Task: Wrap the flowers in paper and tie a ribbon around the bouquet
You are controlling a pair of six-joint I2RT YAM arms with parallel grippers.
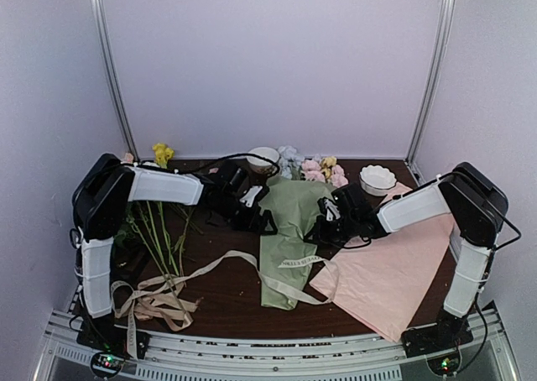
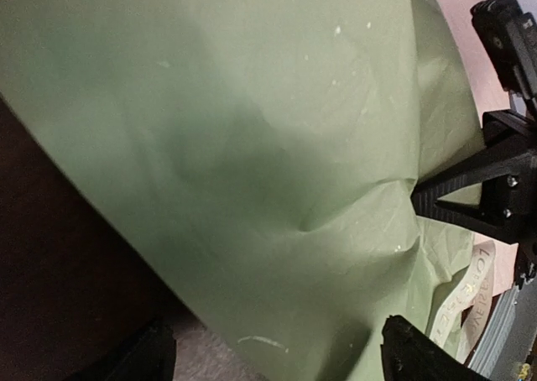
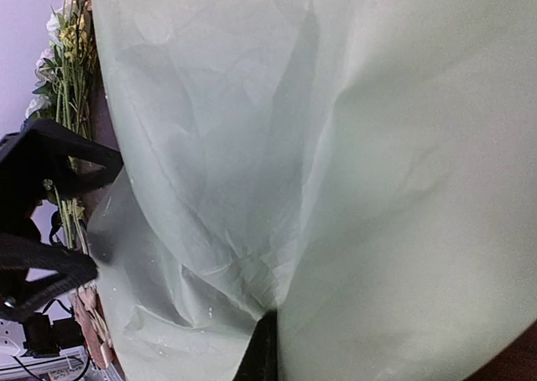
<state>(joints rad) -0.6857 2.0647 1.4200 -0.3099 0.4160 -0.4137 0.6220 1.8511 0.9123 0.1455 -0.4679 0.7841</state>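
The bouquet [image 1: 289, 230] lies in the middle of the table as an olive-green paper [image 2: 252, 146] cone, with pink, yellow and pale blooms [image 1: 323, 171] at its far, wide end. My left gripper [image 1: 264, 221] is at the cone's left edge. In the left wrist view it [image 2: 281, 360] stands open, its fingers [image 2: 419, 356] wide apart over the paper. My right gripper [image 1: 317, 234] is at the cone's right side, shut on a pinched fold of the paper [image 3: 252, 188], and only one dark fingertip [image 3: 262, 356] shows. The lettered cream ribbon [image 1: 298, 262] crosses the cone's narrow end.
Loose green-stemmed flowers [image 1: 159, 230] lie at the left, with a plain tan ribbon [image 1: 159, 301] heaped near the front left. A pink sheet [image 1: 394, 272] lies under my right arm. Two white bowls [image 1: 377, 180] [image 1: 263, 157] stand at the back.
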